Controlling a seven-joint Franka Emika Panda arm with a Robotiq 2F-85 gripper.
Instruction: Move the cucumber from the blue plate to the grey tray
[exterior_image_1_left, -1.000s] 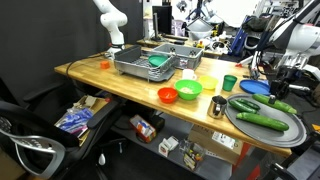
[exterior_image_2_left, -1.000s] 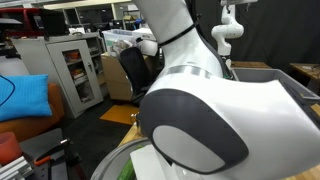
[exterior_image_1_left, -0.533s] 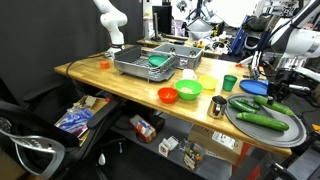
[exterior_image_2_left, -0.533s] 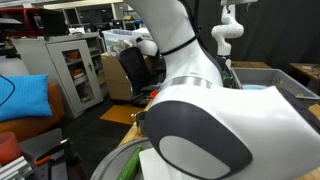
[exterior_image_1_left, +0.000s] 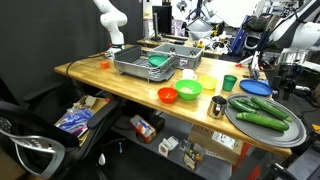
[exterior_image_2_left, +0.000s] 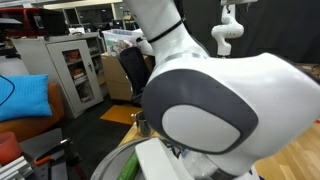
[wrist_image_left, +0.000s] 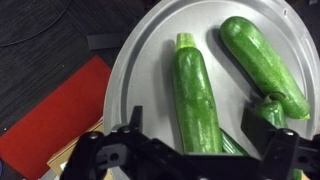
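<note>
Reading the table from the left in an exterior view, you pass the green cup (exterior_image_1_left: 229, 83), then the blue plate (exterior_image_1_left: 255, 87), which looks bare at this size. Next comes the grey tray (exterior_image_1_left: 240, 126) at the table's near corner, with the arm (exterior_image_1_left: 292, 38) rising above its far side. In the wrist view, again from the left, there is a red sheet (wrist_image_left: 50, 120) beyond the tray's rim and then the tray's bare floor. After that a thick cucumber with a pale cut end (wrist_image_left: 197, 95) lies lengthwise up the picture, and a second thick cucumber (wrist_image_left: 262, 62) slants beside it. Last is a slender cucumber (wrist_image_left: 268, 108); the one you care about is the thick one with the pale end, already inside the tray. Your gripper (wrist_image_left: 203, 135) hangs over it with the jaws spread wide and nothing held between them. The slender one sits toward the finger at the picture's right, close to the second thick cucumber's lower end. Its long axis seems to slant from there down toward the bottom edge, where the gripper body hides part of it. The one you care about lies beneath you, not ahead. I judge the placing done, and what remains is a straight lift that keeps that finger from dragging the slender one.
</note>
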